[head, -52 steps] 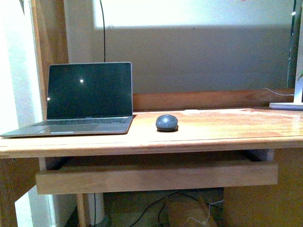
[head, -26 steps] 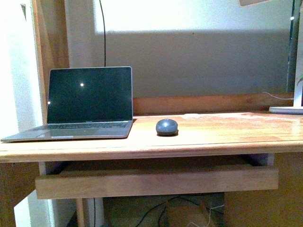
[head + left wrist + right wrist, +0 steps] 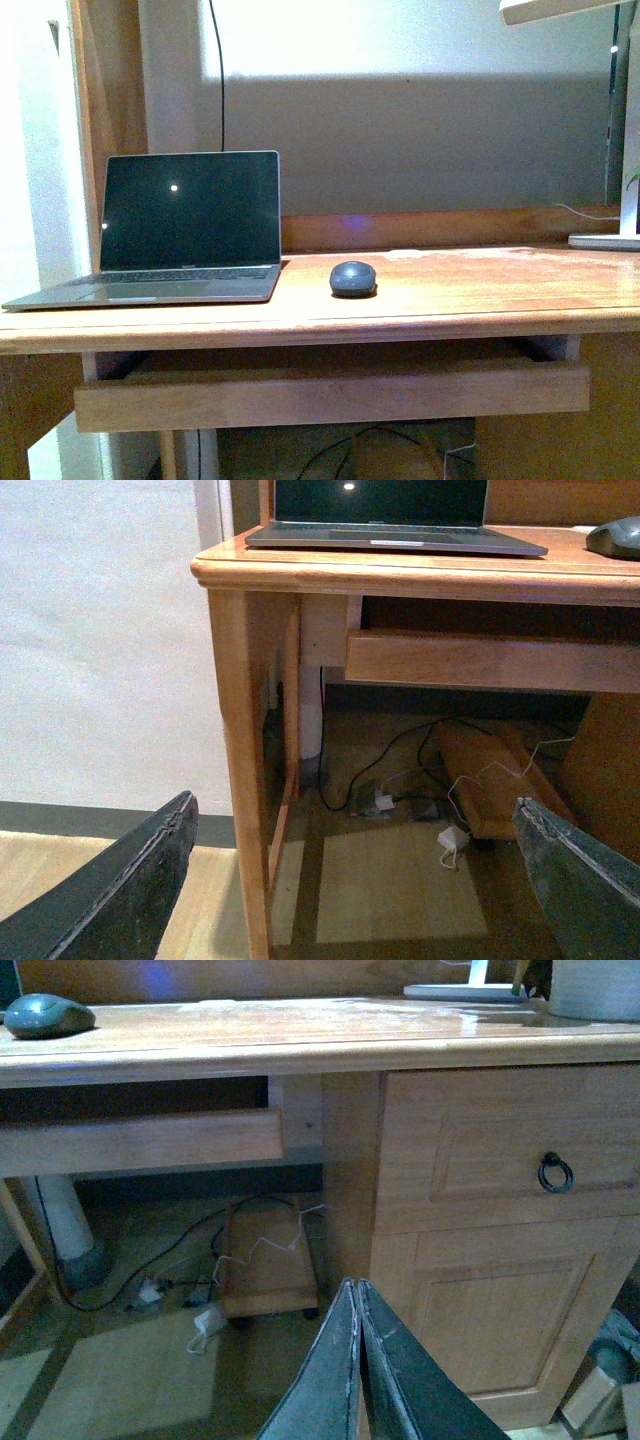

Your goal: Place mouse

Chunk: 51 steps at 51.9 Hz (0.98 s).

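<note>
Both grippers hang low in front of the desk, well below its top: the left gripper (image 3: 355,880) stands wide, its two dark fingers far apart with nothing between them, while the right gripper (image 3: 358,1380) has its fingers pressed together on nothing. Up on the wooden desk (image 3: 470,290) sits the mouse (image 3: 353,278), a small dark grey dome resting flat near the middle of the top, apart from both grippers. Just to its left is an open laptop (image 3: 185,225) with a dark screen. Under the desktop a pull-out shelf (image 3: 330,390) stands out; cables (image 3: 400,780) lie on the floor below. A drawer with a ring handle (image 3: 555,1172) shows on the right.
</note>
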### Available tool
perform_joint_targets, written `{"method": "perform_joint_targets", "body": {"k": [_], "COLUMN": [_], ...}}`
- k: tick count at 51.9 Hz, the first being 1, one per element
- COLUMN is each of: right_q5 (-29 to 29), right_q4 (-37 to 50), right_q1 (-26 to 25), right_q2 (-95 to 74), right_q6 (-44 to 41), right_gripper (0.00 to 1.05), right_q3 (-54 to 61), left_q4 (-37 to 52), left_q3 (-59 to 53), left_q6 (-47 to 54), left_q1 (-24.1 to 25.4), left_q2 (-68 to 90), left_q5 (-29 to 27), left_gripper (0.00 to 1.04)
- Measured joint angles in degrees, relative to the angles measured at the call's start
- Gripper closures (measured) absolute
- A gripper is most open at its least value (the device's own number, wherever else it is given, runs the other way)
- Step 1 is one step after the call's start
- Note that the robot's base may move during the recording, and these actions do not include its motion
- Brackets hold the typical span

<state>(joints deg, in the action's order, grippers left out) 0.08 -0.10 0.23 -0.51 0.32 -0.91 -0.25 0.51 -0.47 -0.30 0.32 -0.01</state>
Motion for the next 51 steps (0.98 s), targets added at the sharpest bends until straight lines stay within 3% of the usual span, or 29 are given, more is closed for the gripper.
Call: {"method": "perform_joint_targets", "body": {"k": [9, 30, 38, 51], "right_q5": [-0.09, -0.09, -0.09, -0.09], "right_q4": [0.0, 0.0, 0.0, 0.0], "right_q1": [0.0, 0.0, 0.0, 0.0], "right_q2": [0.13, 0.13, 0.13, 0.13], "right_q6": [-0.02, -0.13, -0.13, -0.13], "right_gripper": [1.02, 0.4, 0.07, 0.07], "right_q3": [0.0, 0.0, 0.0, 0.0], "left_q4": [0.0, 0.0, 0.0, 0.0], "left_q3": [0.0, 0.0, 0.0, 0.0], "left_q6": [-0.02, 0.0, 0.0, 0.0], "left_q1": [0.0, 0.0, 0.0, 0.0], "left_q2": [0.0, 0.0, 0.0, 0.0], "left_q5": [0.0, 0.0, 0.0, 0.0], "left_gripper": [0.08, 0.08, 0.08, 0.08]}}
